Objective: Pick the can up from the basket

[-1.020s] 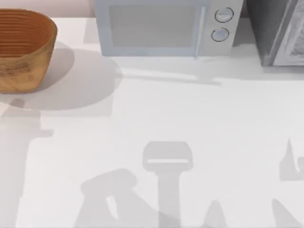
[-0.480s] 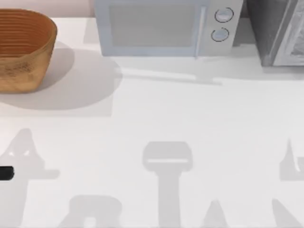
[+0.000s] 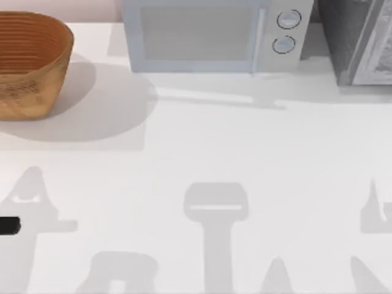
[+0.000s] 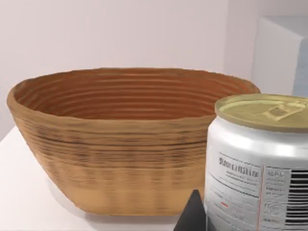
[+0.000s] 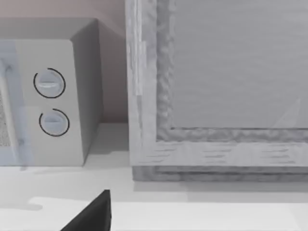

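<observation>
The can (image 4: 260, 159), white-sided with small print and a dull gold top, is close up in the left wrist view, outside and in front of the basket (image 4: 115, 159). A dark fingertip (image 4: 192, 216) lies against its side, and my left gripper looks shut on it. In the top view a black bit of my left gripper (image 3: 8, 226) pokes in at the left edge, well in front of the basket (image 3: 30, 61) at the back left. The basket's visible inside holds nothing. A dark part of my right gripper (image 5: 91, 216) shows at the bottom left of the right wrist view.
A pale microwave (image 3: 208, 37) stands at the back centre, also in the right wrist view (image 5: 48, 96). A grey cabinet (image 3: 361, 43) fills the back right corner. The white table (image 3: 202, 147) between them and the front edge is open room.
The black bit of my left gripper has come into the top view at the left edge and edged slightly right. The left arm's shadow has shifted left. The basket has not moved.
</observation>
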